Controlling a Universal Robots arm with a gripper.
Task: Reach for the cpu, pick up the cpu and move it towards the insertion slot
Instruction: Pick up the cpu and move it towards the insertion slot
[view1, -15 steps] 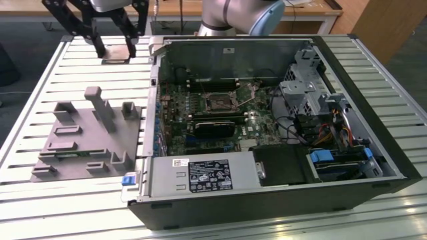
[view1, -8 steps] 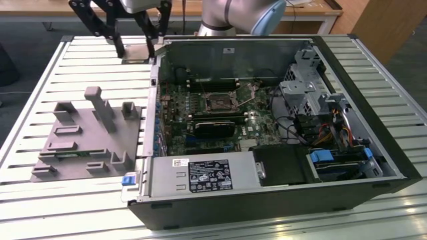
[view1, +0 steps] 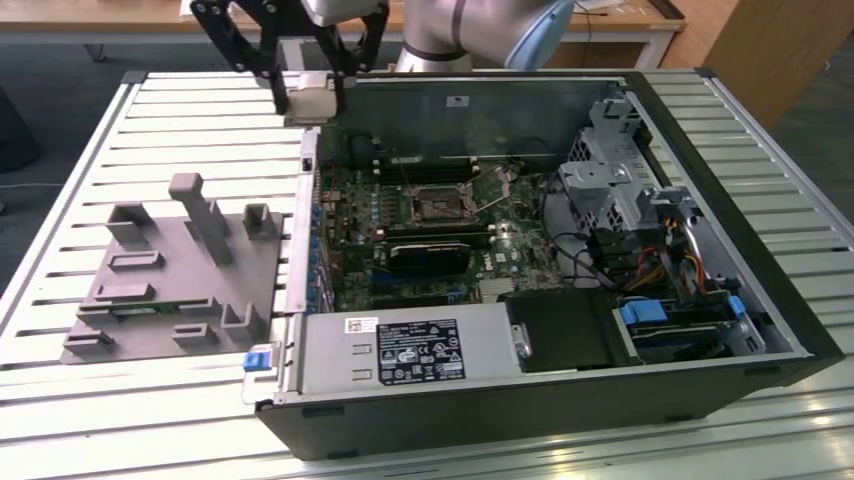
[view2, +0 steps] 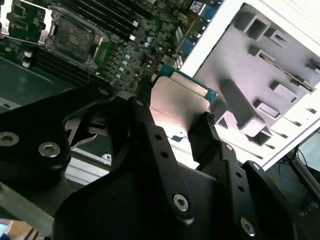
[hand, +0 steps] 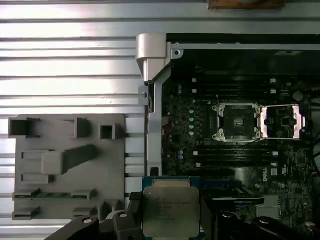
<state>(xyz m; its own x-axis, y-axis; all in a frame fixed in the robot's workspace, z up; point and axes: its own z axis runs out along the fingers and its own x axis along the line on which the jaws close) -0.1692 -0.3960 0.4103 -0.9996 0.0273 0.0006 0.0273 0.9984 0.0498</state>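
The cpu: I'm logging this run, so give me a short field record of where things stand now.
cpu: held off the surfaces, flat metal top showing in both wrist views
end effector: shut on the cpu's edges
insertion slot: open, dark centre empty, frame flipped aside
grey fixture: on the slatted table, beside the open computer case

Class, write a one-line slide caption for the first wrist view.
Tool grips the cpu above the case edge, short of the open insertion slot.

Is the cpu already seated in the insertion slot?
No, the gripper holds the cpu clear of the empty insertion slot.
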